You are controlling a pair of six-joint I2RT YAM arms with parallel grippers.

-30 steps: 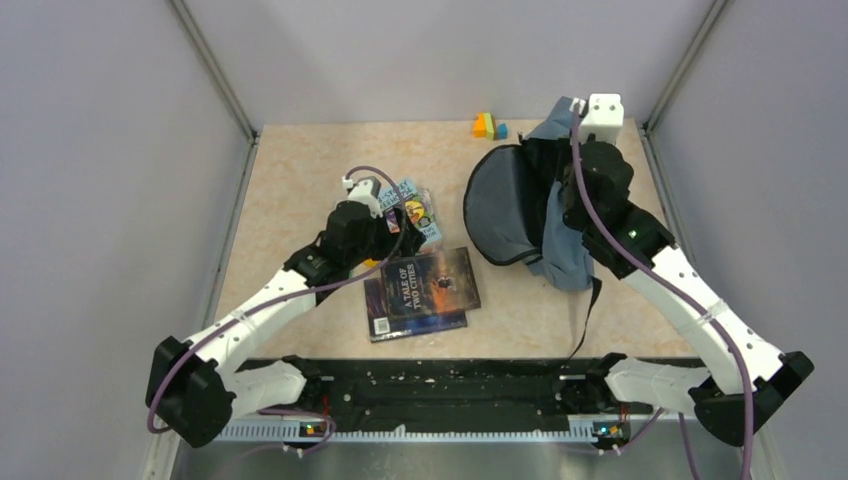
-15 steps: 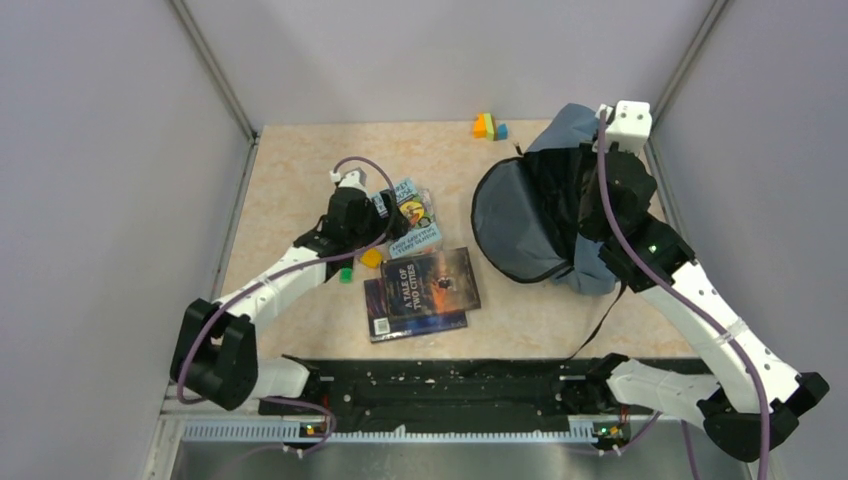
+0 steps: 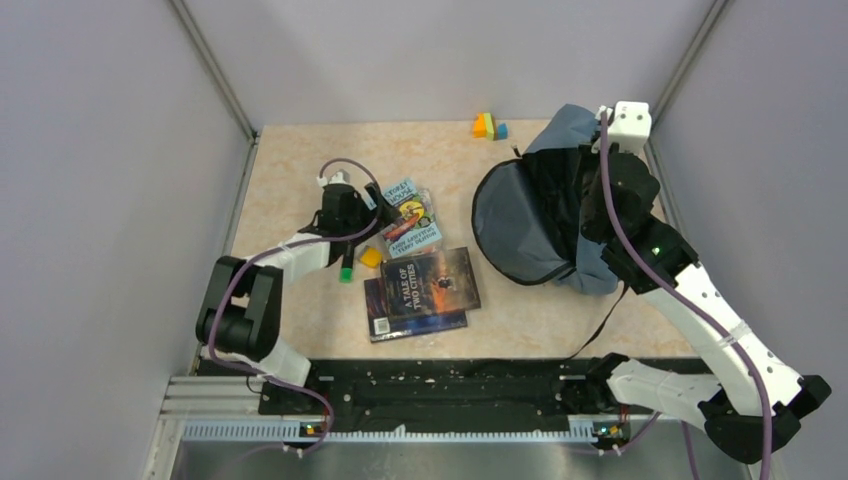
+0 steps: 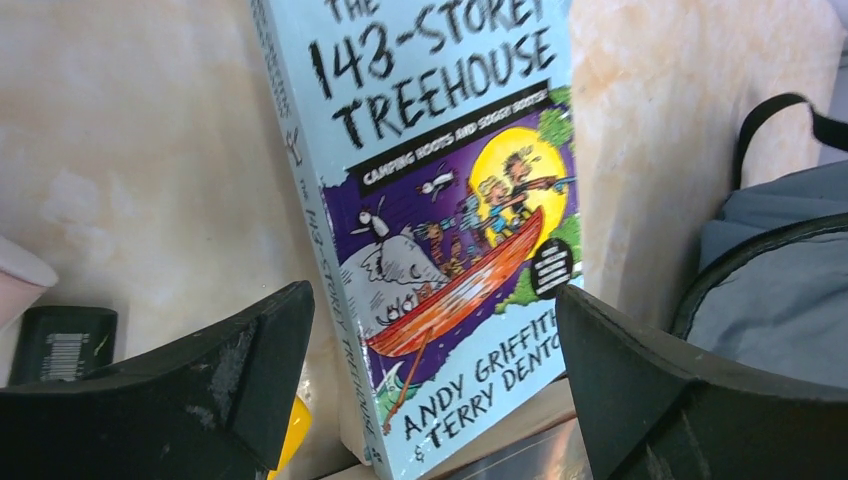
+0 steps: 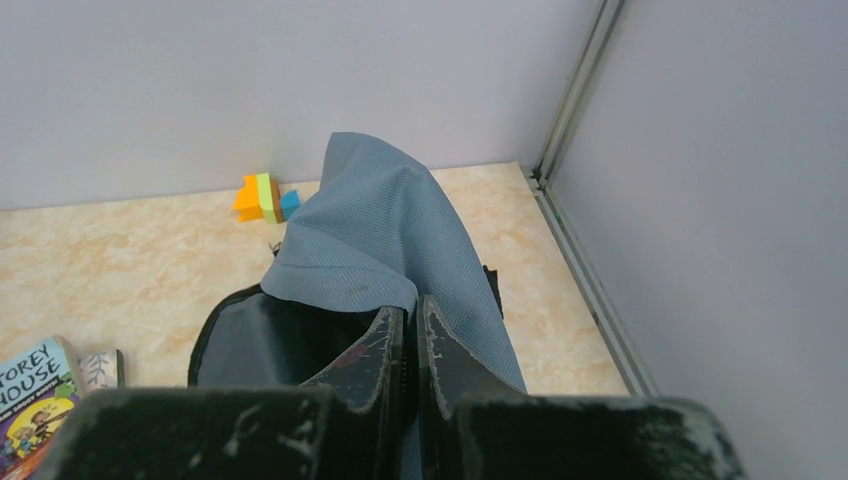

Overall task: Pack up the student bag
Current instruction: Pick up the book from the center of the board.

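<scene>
Right claw [image 5: 410, 312] tight on student bag [image 5: 378, 220]; beige, perhaps marbled table [image 5: 120, 250]; grey walls [image 5: 250, 80].

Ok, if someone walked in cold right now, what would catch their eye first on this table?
The big grey-blue fabric backpack at the far right, its mouth gaping toward the middle, one flap pinched up by the shut right gripper. Then the light-blue paperback, The 143-Storey Treehouse, left of centre, framed by the wide-open left gripper, with a dark Tale of Two Cities book just nearer the arms.
</scene>
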